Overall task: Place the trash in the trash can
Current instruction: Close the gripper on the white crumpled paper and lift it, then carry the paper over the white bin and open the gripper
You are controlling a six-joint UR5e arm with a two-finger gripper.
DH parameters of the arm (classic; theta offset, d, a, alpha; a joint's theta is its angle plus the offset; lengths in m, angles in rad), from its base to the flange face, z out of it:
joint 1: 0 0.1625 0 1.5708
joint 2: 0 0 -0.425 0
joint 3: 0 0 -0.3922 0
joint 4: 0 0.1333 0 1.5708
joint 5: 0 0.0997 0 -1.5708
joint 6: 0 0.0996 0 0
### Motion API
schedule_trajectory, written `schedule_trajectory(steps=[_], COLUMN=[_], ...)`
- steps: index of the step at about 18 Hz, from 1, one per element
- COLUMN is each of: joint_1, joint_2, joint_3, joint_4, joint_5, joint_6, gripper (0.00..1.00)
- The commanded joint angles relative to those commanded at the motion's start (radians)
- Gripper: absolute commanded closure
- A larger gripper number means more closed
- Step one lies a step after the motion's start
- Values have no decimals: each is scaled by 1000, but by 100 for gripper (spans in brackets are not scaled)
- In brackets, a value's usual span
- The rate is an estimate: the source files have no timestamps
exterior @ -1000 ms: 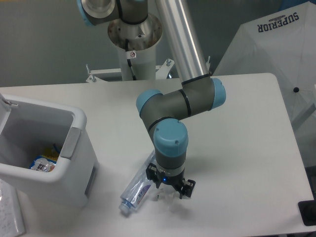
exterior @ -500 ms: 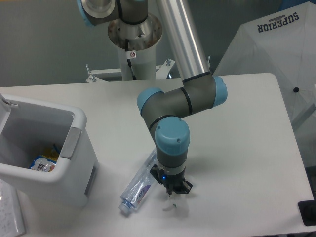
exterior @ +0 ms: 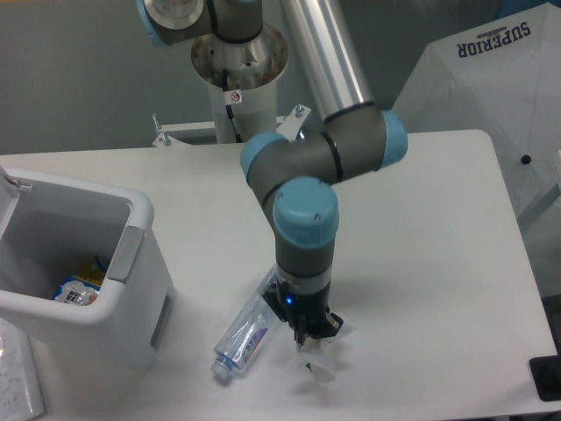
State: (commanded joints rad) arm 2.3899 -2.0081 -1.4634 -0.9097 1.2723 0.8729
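Gripper (exterior: 313,338) pinching plastic wad (exterior: 317,361), bottle (exterior: 245,338) just beside, on table (exterior: 421,263)

Even, soft overhead light; faint shadows; slightly grainy, mildly blurred.

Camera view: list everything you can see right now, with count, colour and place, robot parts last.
plastic bottle: one, clear with blue-purple label, lying on the table beside the end effector
plastic wad: one, clear, wrinkly, at the end effector's tips
trash can: one, white with grey tab, left side of table
wrappers: a few, blue and yellow, inside the trash can
table: one, white
cover: one, white with black lettering, far right
arm: one, grey with blue caps
end effector: one, black, closed on the plastic wad
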Motion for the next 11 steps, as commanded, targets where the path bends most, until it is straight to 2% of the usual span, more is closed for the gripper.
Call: schedule_trajectory(steps=[6, 9, 11], joint_1=[43, 46, 45], joint_2=[100, 149, 176], joint_3=[0, -2, -2], joint_4=[5, 5, 6], joint_5=[-385, -513, -557], joint_6=[-15, -31, -41], gripper=[100, 100, 100])
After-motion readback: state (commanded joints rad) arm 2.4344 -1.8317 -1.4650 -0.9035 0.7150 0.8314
